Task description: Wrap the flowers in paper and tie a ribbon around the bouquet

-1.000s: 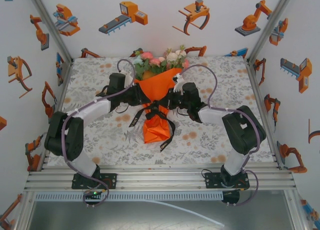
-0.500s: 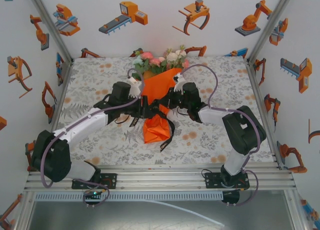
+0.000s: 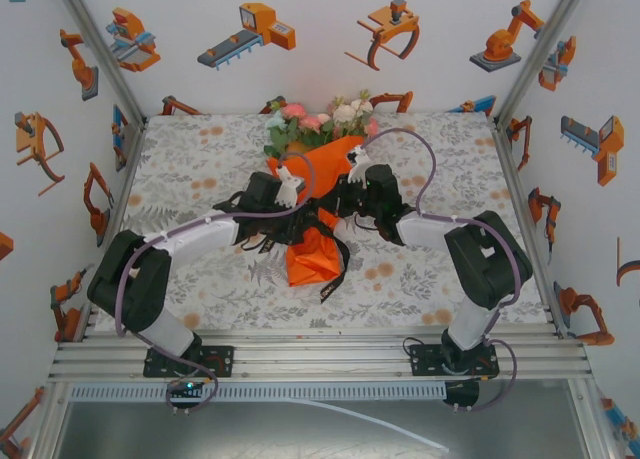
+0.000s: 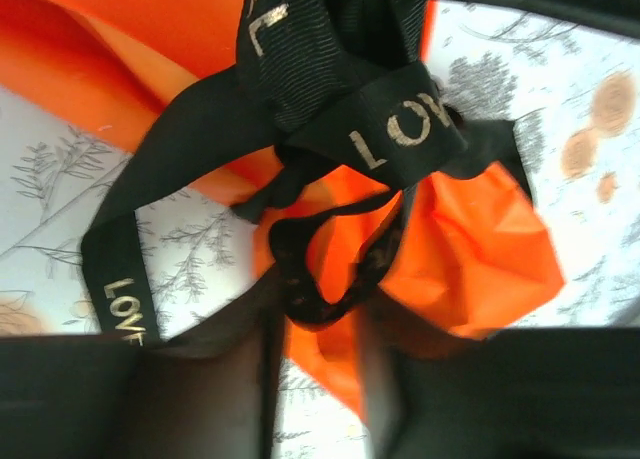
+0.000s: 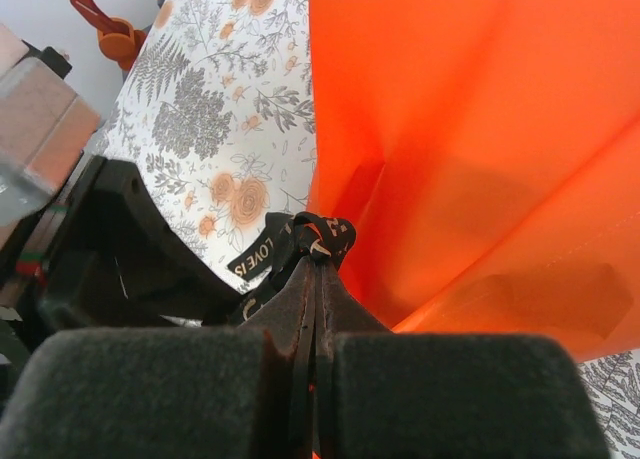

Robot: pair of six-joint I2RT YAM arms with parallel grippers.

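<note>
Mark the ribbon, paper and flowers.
ribbon (image 4: pixel 400 129), left wrist view, on the lettered strand.
paper (image 5: pixel 450 129), right wrist view, on its smooth orange face.
flowers (image 3: pixel 295 111), top external view, on a pink bloom.

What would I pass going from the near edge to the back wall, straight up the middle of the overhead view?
Metal rail → floral tablecloth → crumpled bottom of the orange paper → black ribbon knot → pink and white flowers → robot stickers on the back wall.

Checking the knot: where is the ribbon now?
Top view, table centre: the ribbon wraps the middle of the bouquet, between the left gripper and the right gripper, tails trailing nearward.
</note>
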